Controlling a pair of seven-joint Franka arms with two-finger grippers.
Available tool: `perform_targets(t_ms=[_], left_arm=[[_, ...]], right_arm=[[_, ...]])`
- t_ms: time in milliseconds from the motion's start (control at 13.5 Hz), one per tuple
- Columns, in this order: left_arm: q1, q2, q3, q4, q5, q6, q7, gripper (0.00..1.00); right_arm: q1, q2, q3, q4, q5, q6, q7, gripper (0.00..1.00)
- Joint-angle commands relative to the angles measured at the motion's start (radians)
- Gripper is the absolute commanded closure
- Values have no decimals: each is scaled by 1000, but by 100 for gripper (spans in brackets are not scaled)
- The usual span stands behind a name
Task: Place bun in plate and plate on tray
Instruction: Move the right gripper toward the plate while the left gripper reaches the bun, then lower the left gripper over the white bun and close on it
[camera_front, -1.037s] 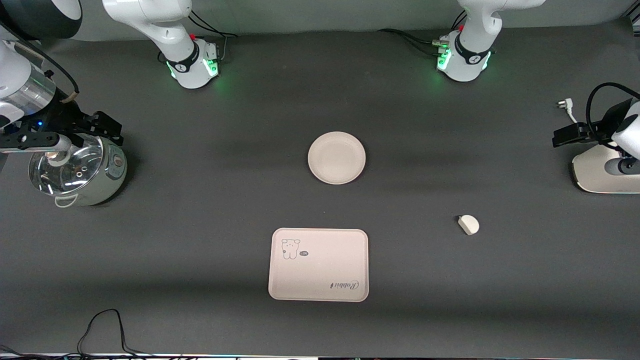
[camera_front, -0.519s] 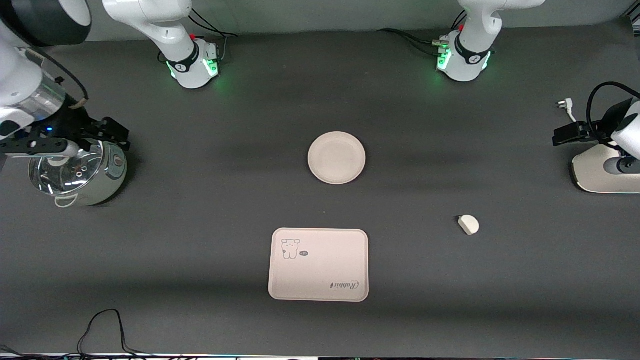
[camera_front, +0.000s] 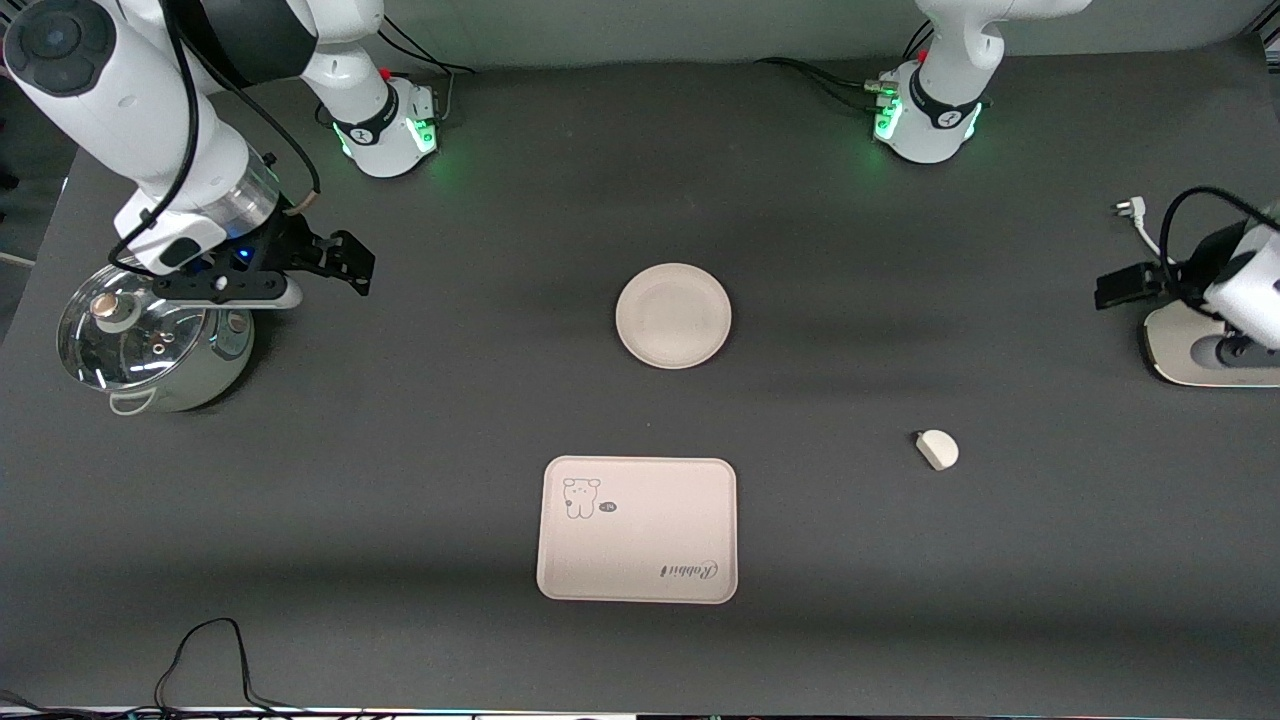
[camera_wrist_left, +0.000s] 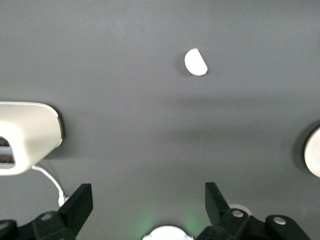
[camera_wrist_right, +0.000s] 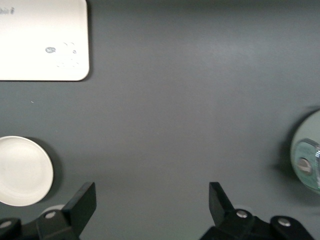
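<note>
Worktop of dark grey matte material (camera_front: 420, 420) carries every task item, all lying apart from one another. At the centre sits the round cream-beige shallow plate (camera_front: 673, 316), bare, with its raised rim showing clean. Nearer the front camera than the plate lies the pale pinkish-cream rectangular tray (camera_front: 638, 530), rounded corners, cartoon animal drawing and "Rabbit" script facing up, nothing on it. Toward the left arm's end of the worktop rests the small smooth white half-round bun (camera_front: 938, 449), nearer the camera than the plate and well apart from both plate and tray.

Right end effector (camera_front: 345, 262) hangs over bare worktop just beside the pale green pot with a glass lid (camera_front: 150, 345), which stands at the right arm's end. Its black fingers (camera_wrist_right: 82, 202) are spread wide apart, gripping nothing, and its wrist view shows plate, tray corner and the pot's control dial below.

Left end effector (camera_front: 1115, 288) hovers at the left arm's end, close to a white appliance base (camera_front: 1195, 350). Its fingers (camera_wrist_left: 80, 202) also stand wide apart, empty, with the bun in sight of its wrist camera.
</note>
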Motion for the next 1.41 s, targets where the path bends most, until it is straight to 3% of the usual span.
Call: perform_targets(t_ms=[0,370,519,815,963,1333], left_arm=[[-12,102,11,64,-38,78,0,0],[-41,123,-14,-239,-70,444,-12,0],[-48,164,-29,-341,-73,625,-23,0],[-45,304,-57,-360,-75,828,-23,0],[-43,341,-57,-360,-75,862,-9,0],[-42,422,-57,-357,-148,938,-9,0]], right_arm=[[-6,51,-3,9,104,69,-5,0],[-5,100,11,-14,117,104,12,0],[-3,94,32,-34,167,80,10,0],[0,91,68,-91,203,140,9,0],[5,103,79,-139,207,240,10,0],[2,137,80,-134,223,242,9,0]])
